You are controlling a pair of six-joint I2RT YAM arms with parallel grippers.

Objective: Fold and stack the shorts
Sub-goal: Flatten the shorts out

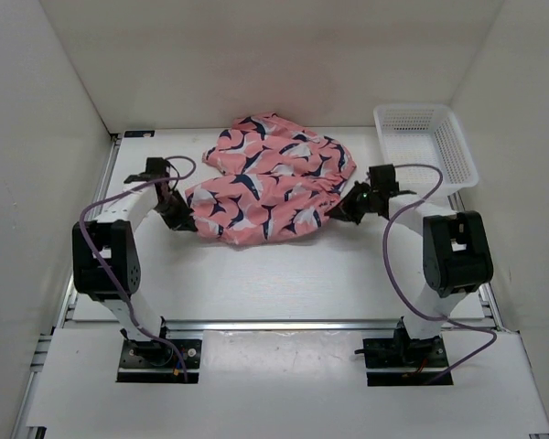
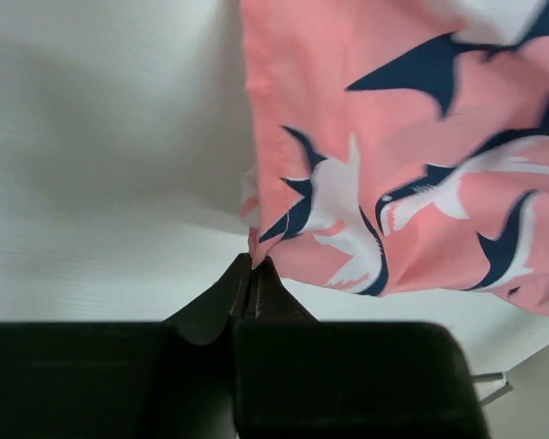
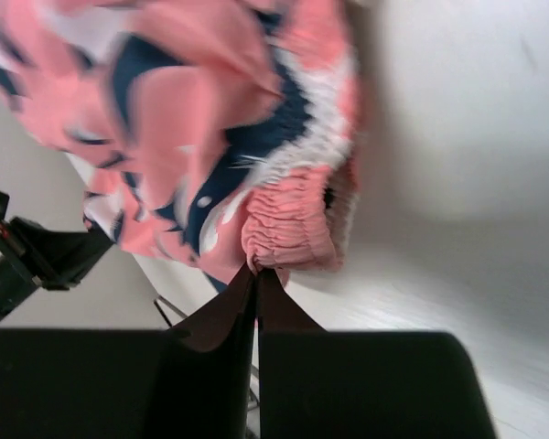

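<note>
The salmon-pink shorts (image 1: 270, 183) with navy and white fish shapes lie spread in a loose heap at the middle of the table. My left gripper (image 1: 190, 222) is at their left edge, shut on a corner of the cloth (image 2: 256, 259). My right gripper (image 1: 334, 213) is at their right edge, shut on the gathered elastic waistband (image 3: 288, 233). In the left wrist view the shorts (image 2: 412, 155) hang from my left gripper (image 2: 253, 271). In the right wrist view the shorts (image 3: 192, 128) bunch up beyond my right gripper (image 3: 255, 272).
A white plastic mesh basket (image 1: 425, 144) stands at the back right, close behind the right arm. White walls close in the table on the left, the back and the right. The left arm (image 3: 37, 256) shows at the left of the right wrist view.
</note>
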